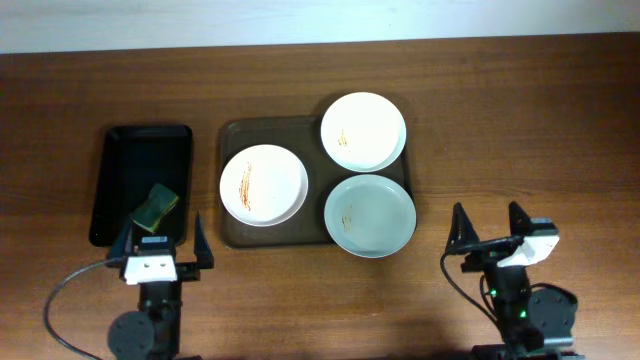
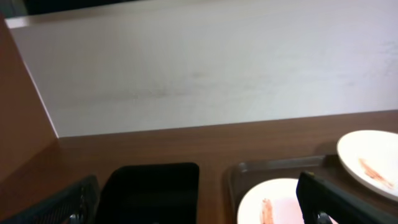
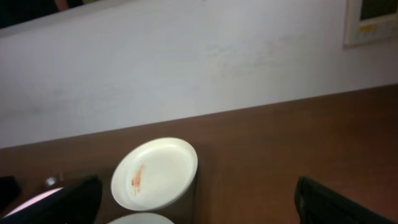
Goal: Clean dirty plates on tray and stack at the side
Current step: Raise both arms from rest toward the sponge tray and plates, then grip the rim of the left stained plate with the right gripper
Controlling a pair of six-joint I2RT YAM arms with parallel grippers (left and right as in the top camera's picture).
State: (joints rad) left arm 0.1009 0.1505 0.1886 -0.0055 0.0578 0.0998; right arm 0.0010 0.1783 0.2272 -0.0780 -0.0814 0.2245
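I'm looking at the brown wooden bench from overhead. The large dark brown rectangular tray with a raised rim sits mid-bench, about halfway between the far and near edges.

All three round white shallow plates are on it:
- The first plate is on the tray's left half and has thin brownish-orange streaks left of its centre.
- The second plate is in the tray's far right corner with a short orange smear. There is a clear gap between it and the first.
- The third, a faintly greenish-white plate, is in the near right corner. It overhangs the rim toward the near and right edges of the bench, and I see a small faint smear on it.

A smaller glossy black tray lies toward the left edge of the bench, apart from the brown tray. A green and yellow sponge sits in its near right part.

The left gripper is close to the near edge, at the near side of the black tray. Its fingers are spread wide and grasp nothing. The left wrist view shows the black tray and the streaked plate between its two dark fingers.

The right gripper is near the near right corner of the bench, beside the greenish plate but not touching it. Its fingers are also spread and empty. The right wrist view shows the smeared plate ahead.
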